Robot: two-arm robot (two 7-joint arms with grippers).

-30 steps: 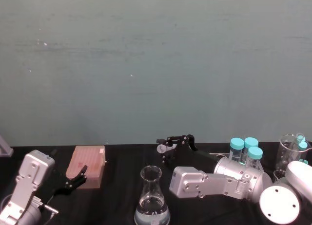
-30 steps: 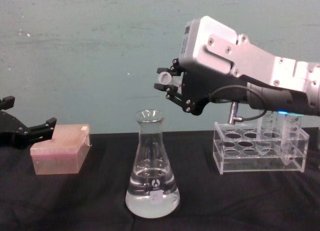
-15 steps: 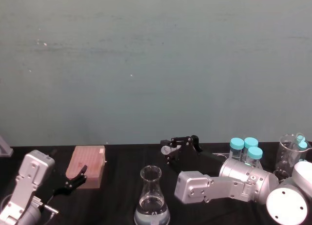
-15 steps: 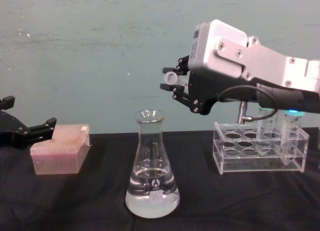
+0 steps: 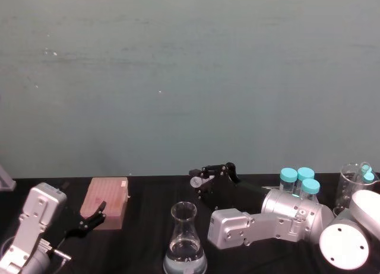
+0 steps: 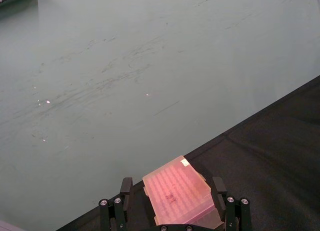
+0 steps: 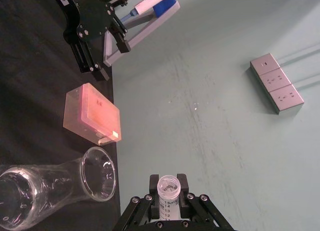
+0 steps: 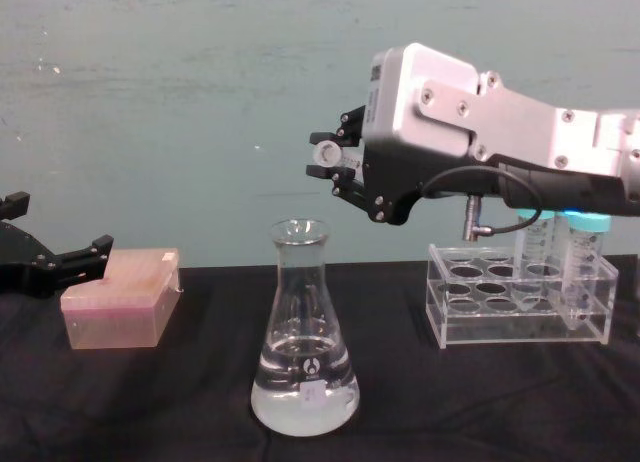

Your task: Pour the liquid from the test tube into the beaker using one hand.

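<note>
Right jaws are clamped on the test tube (image 8: 324, 154), held sideways above the beaker (image 8: 303, 332) mouth, a bit to its right. Left jaws gape open near the pink box (image 8: 120, 297).

Right arm (image 8: 470, 112): boxy silver casing, round recessed screws, white round end cap (image 5: 343, 247).
Cable (image 8: 470, 217): black, ending in a metal plug.
Light (image 8: 575, 215): teal glow, perhaps a ring at the joint.
Right tool (image 8: 322, 155): black, two linked fingers, silver screws.
Left arm (image 5: 35, 217): silver casing with screws.
Left tool (image 8: 60, 222): all black.
</note>
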